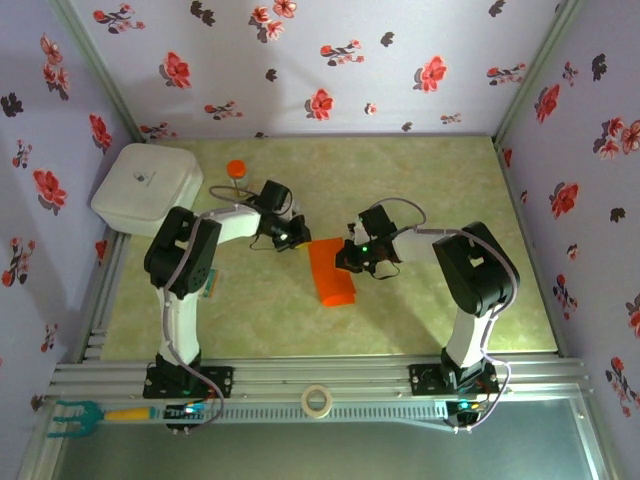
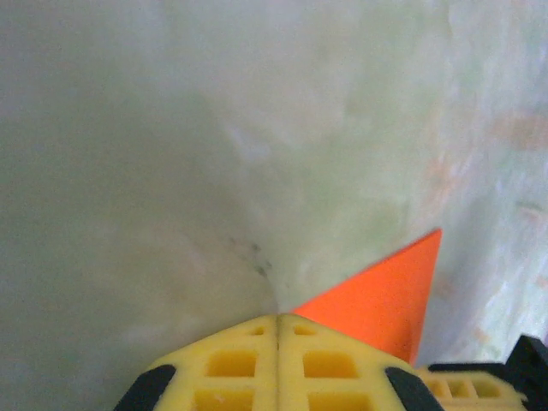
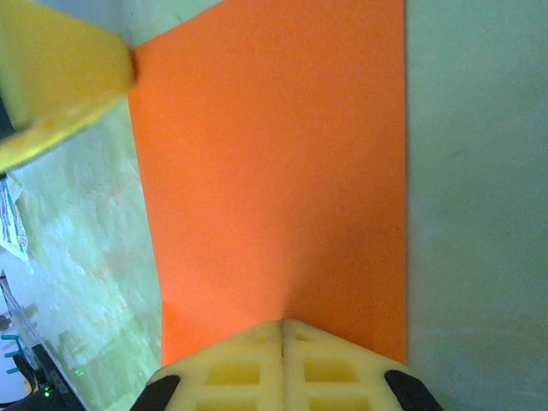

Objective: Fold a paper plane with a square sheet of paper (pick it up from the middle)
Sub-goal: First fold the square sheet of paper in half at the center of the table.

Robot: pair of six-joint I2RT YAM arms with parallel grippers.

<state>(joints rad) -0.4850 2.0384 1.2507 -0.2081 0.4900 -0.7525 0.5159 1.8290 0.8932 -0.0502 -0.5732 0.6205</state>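
Closed yellow fingers (image 3: 257,342) of the right hand (image 3: 281,324) rest on the folded orange paper (image 3: 274,171), which lies flat in the middle of the tabletop (image 1: 420,180). The left hand (image 2: 278,317), also fully closed, is moving by one pointed corner. Probably only the right presses the sheet down to keep a crease; a real pinch I cannot confirm.

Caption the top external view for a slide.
Both arms reach inward, left tool and right tool shut, flanking the folded orange paper on the green table.
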